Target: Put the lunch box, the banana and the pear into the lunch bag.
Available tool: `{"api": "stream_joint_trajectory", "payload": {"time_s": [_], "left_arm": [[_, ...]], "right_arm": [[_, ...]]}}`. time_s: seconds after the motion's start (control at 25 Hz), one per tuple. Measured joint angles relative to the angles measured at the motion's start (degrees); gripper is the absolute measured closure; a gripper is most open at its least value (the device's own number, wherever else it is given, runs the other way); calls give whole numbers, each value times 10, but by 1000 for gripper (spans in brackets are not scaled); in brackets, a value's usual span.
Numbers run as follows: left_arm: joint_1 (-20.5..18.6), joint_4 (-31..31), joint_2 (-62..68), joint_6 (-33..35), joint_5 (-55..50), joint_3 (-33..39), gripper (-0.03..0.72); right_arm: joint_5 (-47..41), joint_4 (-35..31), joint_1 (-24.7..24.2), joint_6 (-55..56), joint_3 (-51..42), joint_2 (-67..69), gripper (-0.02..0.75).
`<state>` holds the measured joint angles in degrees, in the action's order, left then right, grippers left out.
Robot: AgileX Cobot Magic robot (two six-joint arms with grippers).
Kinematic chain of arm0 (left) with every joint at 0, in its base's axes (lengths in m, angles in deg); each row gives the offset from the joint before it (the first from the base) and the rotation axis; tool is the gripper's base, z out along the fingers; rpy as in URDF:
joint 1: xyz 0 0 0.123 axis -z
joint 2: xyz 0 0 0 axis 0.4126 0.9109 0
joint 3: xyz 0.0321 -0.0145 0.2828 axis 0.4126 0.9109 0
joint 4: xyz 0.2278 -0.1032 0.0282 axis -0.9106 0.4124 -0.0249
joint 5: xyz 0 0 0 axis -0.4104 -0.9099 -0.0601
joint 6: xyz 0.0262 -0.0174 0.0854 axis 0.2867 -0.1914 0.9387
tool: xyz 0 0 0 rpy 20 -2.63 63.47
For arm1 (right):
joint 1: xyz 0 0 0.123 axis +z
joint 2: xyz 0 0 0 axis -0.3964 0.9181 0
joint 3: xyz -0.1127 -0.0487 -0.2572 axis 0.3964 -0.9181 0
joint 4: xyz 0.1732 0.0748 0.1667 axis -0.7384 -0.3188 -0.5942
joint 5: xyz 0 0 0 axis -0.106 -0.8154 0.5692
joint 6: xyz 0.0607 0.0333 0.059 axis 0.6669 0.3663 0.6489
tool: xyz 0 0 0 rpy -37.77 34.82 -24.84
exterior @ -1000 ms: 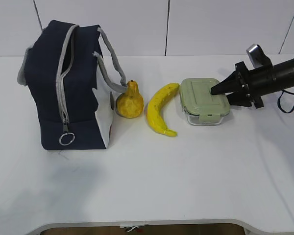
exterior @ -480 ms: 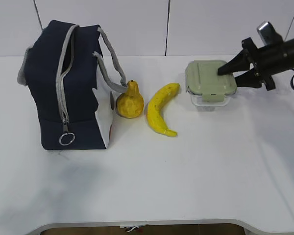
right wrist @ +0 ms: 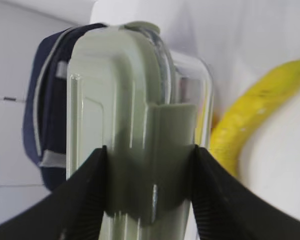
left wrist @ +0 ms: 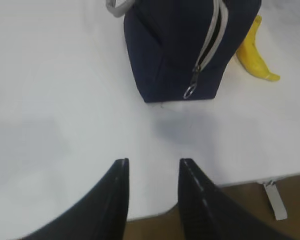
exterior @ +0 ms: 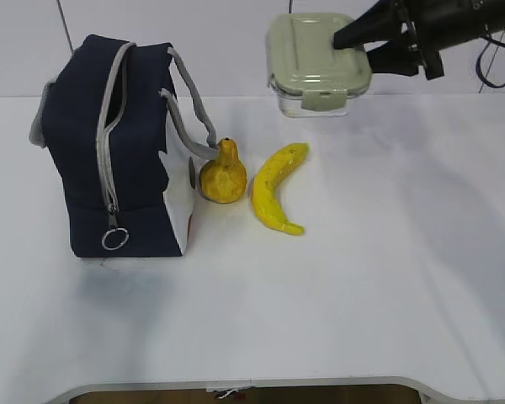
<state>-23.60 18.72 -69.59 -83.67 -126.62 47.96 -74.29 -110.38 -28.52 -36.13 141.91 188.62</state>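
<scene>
My right gripper (exterior: 347, 44) (right wrist: 149, 148) is shut on the lunch box (exterior: 316, 59) (right wrist: 135, 125), a glass container with a pale green lid, and holds it in the air above the table's back. On the table lie the banana (exterior: 276, 187) (right wrist: 250, 112) (left wrist: 254, 57) and, to its left, the pear (exterior: 223, 175), which rests against the lunch bag (exterior: 118, 147) (left wrist: 185, 45) (right wrist: 45, 115). The navy bag stands at the left with its grey zipper part open. My left gripper (left wrist: 152, 162) hangs open and empty over the table's front edge, in front of the bag.
The white table (exterior: 337, 303) stretches right and forward of the fruit. A white panelled wall (exterior: 219, 42) runs behind it. The bag's grey handle (exterior: 194, 109) arches over toward the pear. The zipper's ring pull (exterior: 114, 239) hangs at the bag's front.
The right gripper lifted the lunch box off the table and carried it up and to the left. Bag, pear and banana stayed put.
</scene>
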Motion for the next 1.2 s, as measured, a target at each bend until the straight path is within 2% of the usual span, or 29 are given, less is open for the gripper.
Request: {"api": "stream_joint_trajectory", "payload": {"time_s": [0.24, 0.4, 0.6, 0.88, 1.08, 1.2], "left_arm": [[0, 49, 134, 38, 50, -95, 318], [0, 102, 242, 106, 63, -131, 300], [0, 129, 372, 160, 84, -173, 295], [21, 173, 525, 184, 78, -285, 295], [49, 175, 621, 185, 68, -359, 295], [52, 176, 665, 185, 67, -395, 295]], "right_arm": [[-9, -18, 69, 0, 47, -6, 359], [-14, -25, 113, 0, 75, -6, 360], [7, -26, 150, 0, 93, -6, 360], [46, -29, 172, 0, 94, -6, 360], [72, -46, 173, 1, 94, -6, 360], [75, -47, 173, 1, 94, -6, 360]]}}
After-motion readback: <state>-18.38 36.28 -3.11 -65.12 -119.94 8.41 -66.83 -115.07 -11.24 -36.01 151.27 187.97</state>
